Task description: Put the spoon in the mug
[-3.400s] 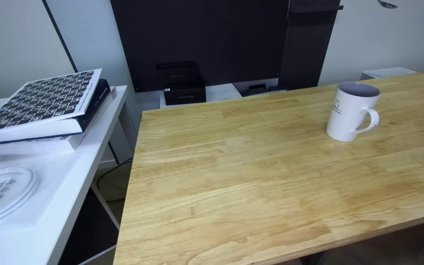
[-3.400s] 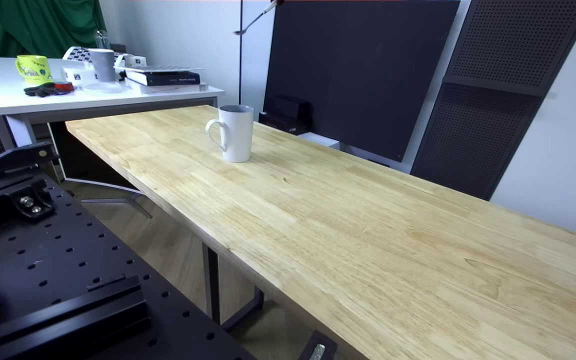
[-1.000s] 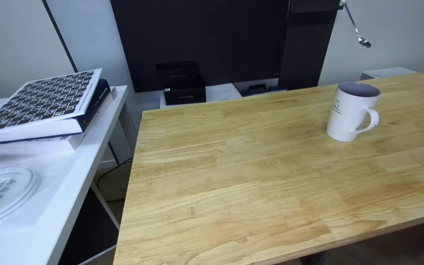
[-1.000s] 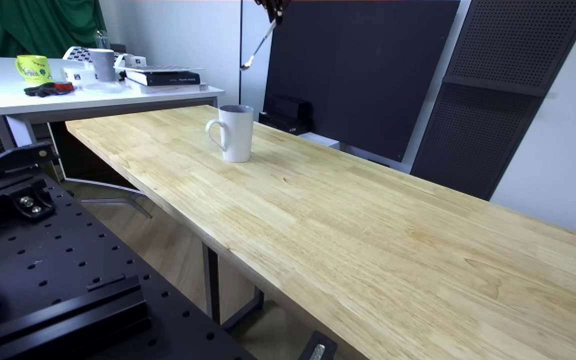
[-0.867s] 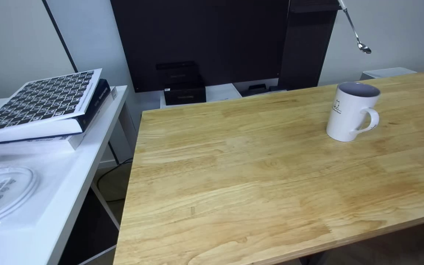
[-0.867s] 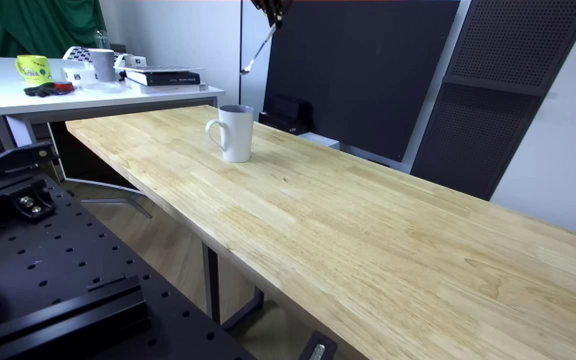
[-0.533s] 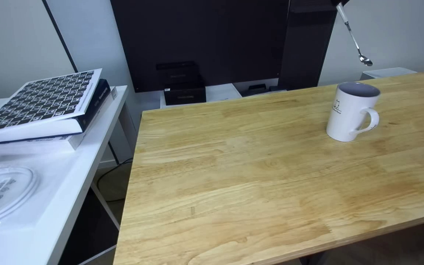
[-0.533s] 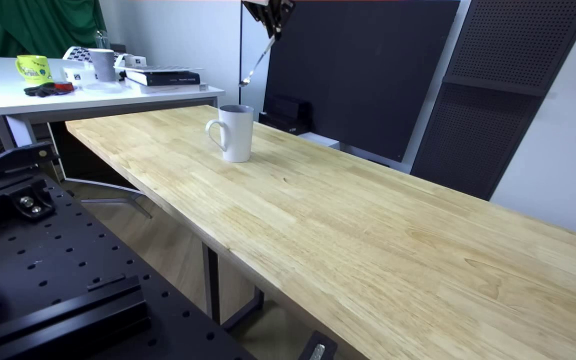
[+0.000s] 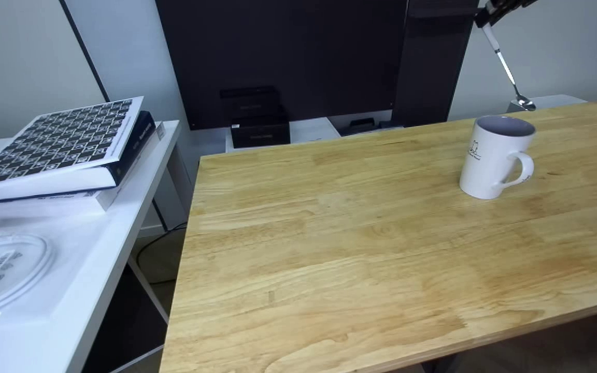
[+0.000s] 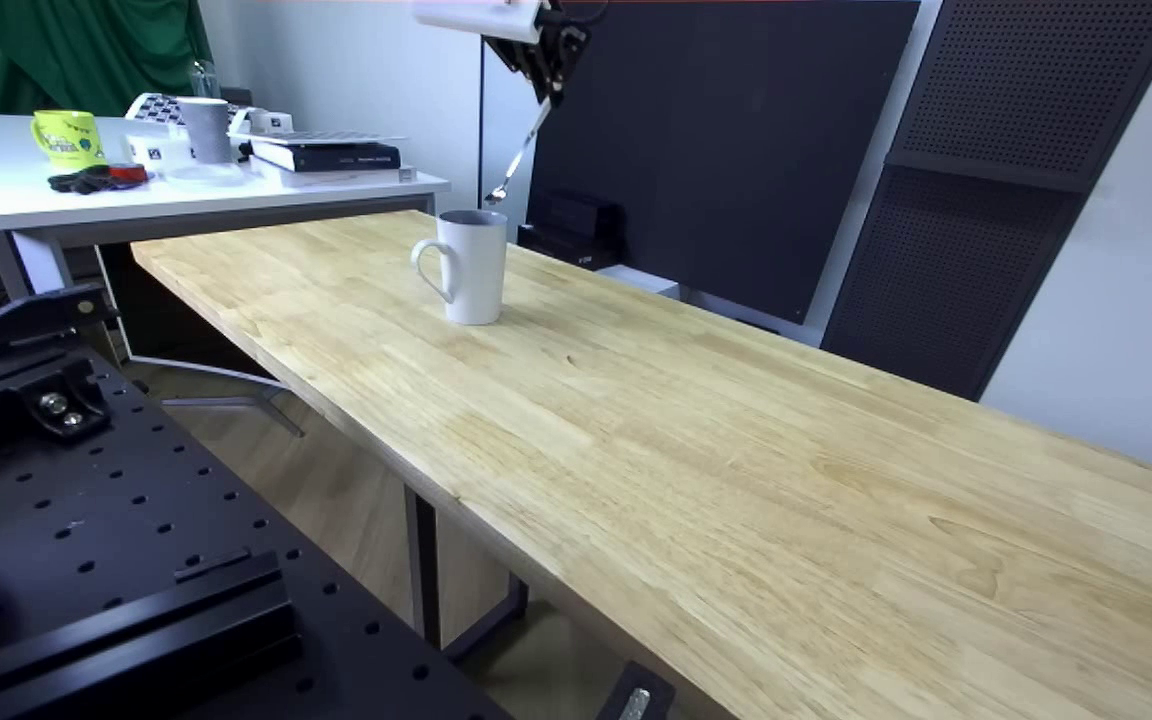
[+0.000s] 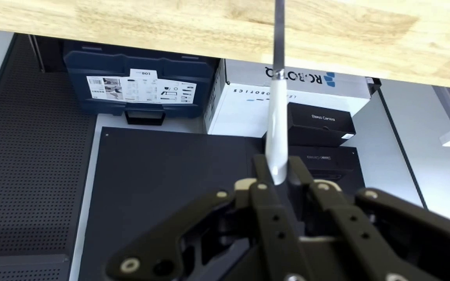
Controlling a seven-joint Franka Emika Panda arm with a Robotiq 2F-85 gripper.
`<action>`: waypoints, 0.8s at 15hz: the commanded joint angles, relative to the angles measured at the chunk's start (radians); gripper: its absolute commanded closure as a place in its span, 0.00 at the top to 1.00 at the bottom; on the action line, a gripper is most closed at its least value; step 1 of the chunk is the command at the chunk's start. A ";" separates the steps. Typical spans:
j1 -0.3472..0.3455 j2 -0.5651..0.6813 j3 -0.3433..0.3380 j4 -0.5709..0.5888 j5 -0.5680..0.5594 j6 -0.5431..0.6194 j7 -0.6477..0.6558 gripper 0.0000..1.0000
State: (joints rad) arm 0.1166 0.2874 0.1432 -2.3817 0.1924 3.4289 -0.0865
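The spoon [image 9: 507,69] has a white handle end and a silvery metal stem and bowl. My gripper [image 9: 483,22] is shut on the handle's end and holds the spoon tilted, bowl down, in the air. In the wrist view the gripper [image 11: 278,168] pinches the white handle [image 11: 277,128]; the spoon's bowl is out of that view. The white mug [image 9: 487,158] with a grey-blue inside stands upright on the wooden table. In an exterior view the bowl hangs just above the rim of the mug [image 10: 476,270]; in both exterior views it is apart from it. The mug is out of the wrist view.
The wooden table [image 9: 329,248] carries the mug. A white side desk [image 10: 46,205] holds books [image 10: 326,157], a yellow mug [image 10: 69,138] and a grey cup [image 10: 206,130]. Boxes [image 11: 131,82] and a dark panel [image 10: 706,130] stand behind the table's far edge.
My gripper has come down into view, lowering the spoon from high above the mug to just over its rim. The spoon hangs more steeply than at first. The mug has not moved.
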 commanded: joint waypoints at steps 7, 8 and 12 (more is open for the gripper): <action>0.096 0.000 -0.055 -0.002 0.043 0.026 -0.011 0.04; 0.098 0.001 -0.052 0.003 0.044 0.026 -0.003 0.04; 0.089 0.008 -0.031 0.029 0.034 0.026 0.024 0.04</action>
State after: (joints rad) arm 0.2044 0.2991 0.1050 -2.3732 0.2220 3.4546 -0.0962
